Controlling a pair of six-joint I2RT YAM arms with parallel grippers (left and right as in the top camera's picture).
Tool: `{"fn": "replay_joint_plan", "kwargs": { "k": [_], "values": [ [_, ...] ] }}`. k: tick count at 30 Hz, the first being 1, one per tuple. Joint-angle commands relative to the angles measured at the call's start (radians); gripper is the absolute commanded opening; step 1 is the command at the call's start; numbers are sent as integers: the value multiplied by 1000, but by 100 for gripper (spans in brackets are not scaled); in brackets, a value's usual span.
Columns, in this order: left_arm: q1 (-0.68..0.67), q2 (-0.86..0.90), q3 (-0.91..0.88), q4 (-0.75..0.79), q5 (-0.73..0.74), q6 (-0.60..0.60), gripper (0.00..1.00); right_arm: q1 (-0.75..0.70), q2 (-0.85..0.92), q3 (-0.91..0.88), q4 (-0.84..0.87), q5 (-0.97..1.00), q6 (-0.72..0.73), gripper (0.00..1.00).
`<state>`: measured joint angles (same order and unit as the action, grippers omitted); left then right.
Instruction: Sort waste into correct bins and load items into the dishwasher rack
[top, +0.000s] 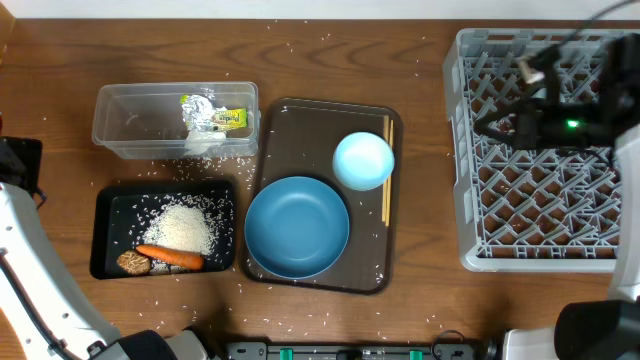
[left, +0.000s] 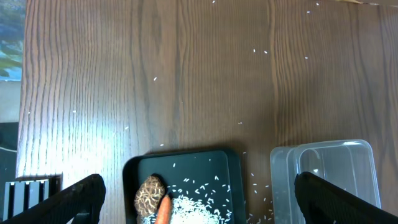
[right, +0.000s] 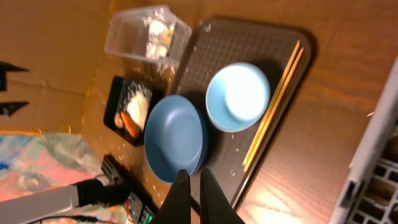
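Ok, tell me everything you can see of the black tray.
The black tray is shallow, rectangular, round-cornered, plastic-looking, lying flat on the wooden table beside the clear tub, not touching it. Inside: a mound of white rice, an orange carrot and a brown lump at one edge. Loose grains lie around it.

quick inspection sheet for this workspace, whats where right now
surface: wooden table, loose rice scattered over it
job's things: wrapper in clear tub; rice pile, carrot, brown lump in black tray; blue plate, pale bowl, chopsticks on brown tray; rack at right
clutter: nothing seen beyond stray grains
hands: left hand open, empty; right hand shut, empty
cables: dark cable above rack
surroundings: colourful patterned surface beyond table
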<state>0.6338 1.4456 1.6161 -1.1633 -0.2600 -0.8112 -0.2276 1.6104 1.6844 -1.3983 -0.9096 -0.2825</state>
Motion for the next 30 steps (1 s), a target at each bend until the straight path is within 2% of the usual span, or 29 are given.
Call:
{"fn": "replay_joint_plan", "kwargs": {
  "k": [1,3,4,5,7,8,10,13,15,24,30],
  "values": [
    [5,2,5,-3,3,2,98,0,-15,-11,-5,-89,-100,1],
    [5,2,5,-3,3,2,98,36,-15,-11,5,-57,-100,1],
    [5,2,5,-3,3,2,98,60,-15,-11,15,-27,-95,5],
    [5,2,5,-3,3,2,98,96,-15,-11,31,28,-71,13],
    [5,2,5,-3,3,2,98,166,-13,-11,68,135,-11,46],
    [5,2,5,-3,3,2,98,213,-8,-11,93,196,27,56],
    [5,2,5,-3,3,2,98,320,5,-11,153,328,100,64],
    [5,2,5,-3,3,2,98,477,50,-11,248,584,242,67],
    [5,2,5,-3,3,2,98,561,101,-11,293,701,325,64],
    [5,2,5,-3,3,2,98,782,419,-11,547,719,398,57],
    [5,2,5,-3,3,2,98,854,515,-11,635,723,410,57]
  ]
}}
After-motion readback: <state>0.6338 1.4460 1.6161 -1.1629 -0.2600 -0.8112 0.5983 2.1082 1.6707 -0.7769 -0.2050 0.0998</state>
